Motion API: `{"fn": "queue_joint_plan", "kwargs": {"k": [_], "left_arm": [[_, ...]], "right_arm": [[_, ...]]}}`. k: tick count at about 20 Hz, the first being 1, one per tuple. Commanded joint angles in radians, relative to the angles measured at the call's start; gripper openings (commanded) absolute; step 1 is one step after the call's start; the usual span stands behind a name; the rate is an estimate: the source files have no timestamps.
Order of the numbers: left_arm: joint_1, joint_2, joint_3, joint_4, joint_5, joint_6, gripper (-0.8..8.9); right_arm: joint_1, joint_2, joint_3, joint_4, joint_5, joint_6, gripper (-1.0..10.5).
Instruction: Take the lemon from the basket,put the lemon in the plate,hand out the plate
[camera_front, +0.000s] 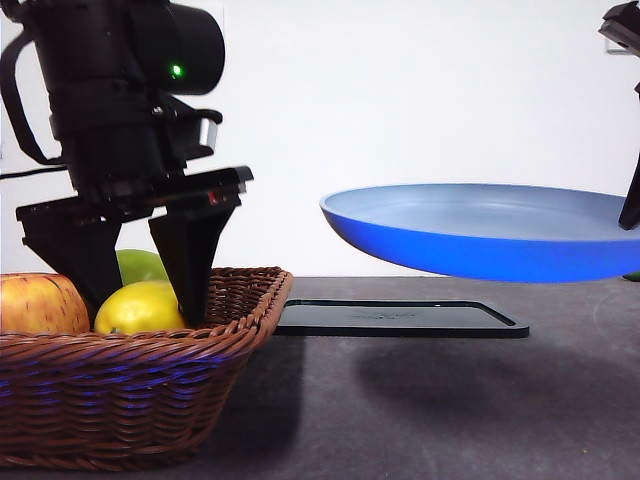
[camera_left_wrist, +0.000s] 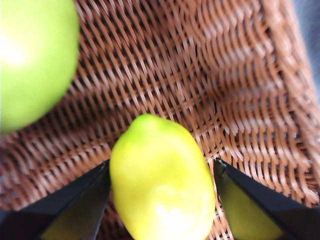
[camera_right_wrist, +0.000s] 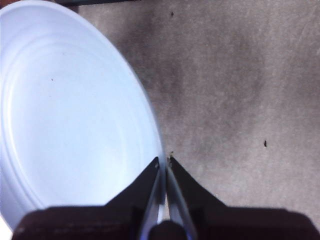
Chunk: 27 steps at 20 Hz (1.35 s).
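The yellow lemon (camera_front: 140, 308) lies in the brown wicker basket (camera_front: 130, 385) at the near left. My left gripper (camera_front: 145, 315) reaches down into the basket, and its two jaws are still open around the lemon. The left wrist view shows the lemon (camera_left_wrist: 160, 180) between the jaws (camera_left_wrist: 161, 167), low over the basket's woven floor (camera_left_wrist: 200, 75). My right gripper (camera_front: 632, 210) is shut on the rim of the light-blue plate (camera_front: 480, 235) and holds it level in the air at the right. In the right wrist view the jaws (camera_right_wrist: 164, 160) pinch the plate's edge (camera_right_wrist: 75, 110).
A green apple (camera_front: 140, 265) and a red-yellow apple (camera_front: 40, 303) sit in the basket beside the lemon; the green apple also shows in the left wrist view (camera_left_wrist: 30, 60). A flat black tray (camera_front: 400, 318) lies on the dark table (camera_front: 450, 410) under the plate.
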Motion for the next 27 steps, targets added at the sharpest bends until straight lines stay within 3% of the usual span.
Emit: {"fn": "queue_joint_plan", "kwargs": {"k": [1,5,8,14,16,20,24,27], "left_arm": [[-0.017,0.013,0.011,0.011,0.001,-0.004,3.52],[-0.018,0.013,0.011,0.011,-0.003,0.005,3.42],[-0.018,0.013,0.011,0.007,-0.003,0.024,1.76],[-0.021,-0.047,0.101,-0.052,0.01,0.073,1.63],[-0.034,-0.099,0.175,-0.054,0.076,0.072,1.63],[-0.122,-0.133,0.267,0.037,0.218,0.068,1.63],[-0.243,-0.098,0.266,0.14,0.196,0.074,1.63],[-0.306,-0.036,0.266,0.163,0.093,0.087,1.63]], "right_arm": [[0.0,0.005,0.011,0.008,-0.003,-0.005,0.0],[0.0,0.005,0.011,0.008,-0.003,-0.005,0.0],[0.0,0.005,0.011,0.009,-0.002,-0.005,0.0],[0.0,0.006,0.011,0.043,0.031,0.01,0.0],[0.0,0.014,0.011,0.09,0.097,0.041,0.0],[0.023,0.071,0.011,0.115,0.1,0.085,0.0],[0.082,0.105,0.011,0.118,0.007,0.102,0.0],[0.124,0.105,0.011,0.126,-0.005,0.125,0.0]]}}
